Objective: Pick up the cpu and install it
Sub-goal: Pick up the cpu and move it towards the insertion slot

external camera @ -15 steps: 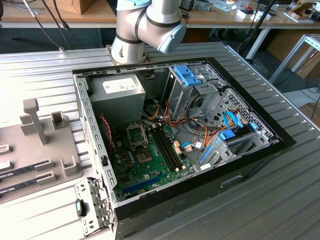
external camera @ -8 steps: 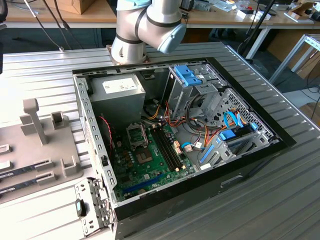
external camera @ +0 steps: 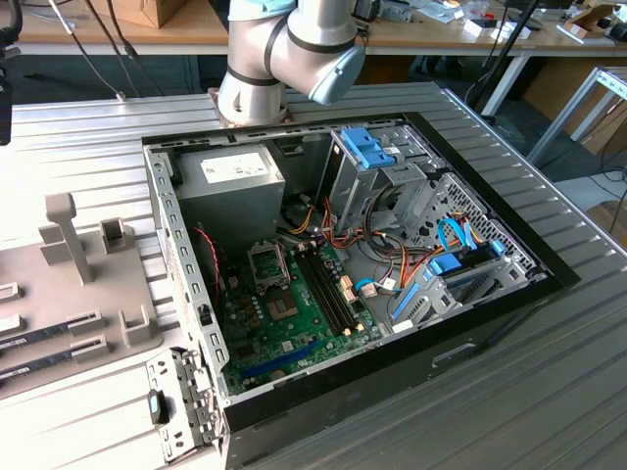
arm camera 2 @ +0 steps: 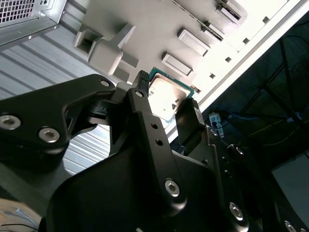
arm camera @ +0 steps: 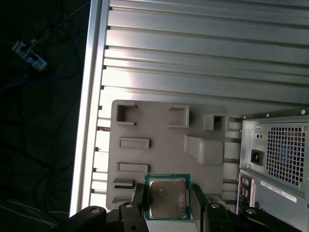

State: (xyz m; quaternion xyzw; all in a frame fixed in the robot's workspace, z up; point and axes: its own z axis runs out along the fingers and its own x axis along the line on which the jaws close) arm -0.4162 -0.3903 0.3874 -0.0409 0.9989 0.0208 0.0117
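Fingers (arm camera 2: 187,121) of the gripper (arm camera 2: 166,95) pinch the cpu (arm camera: 166,197) by opposite green edges near the grey tray (arm camera: 159,125). It looks light, stiff and probably delicate underneath.

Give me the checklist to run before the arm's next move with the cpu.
1. Hold: the gripper is shut on the cpu, with fingers on two opposite edges: ok.
2. The cpu is clear of the tray, held above it: ok.
3. The cpu sits square in the grip in the first wrist view: ok.
4. The case is open on top in the exterior view: ok.
5. The socket is empty and unlatched: ok.
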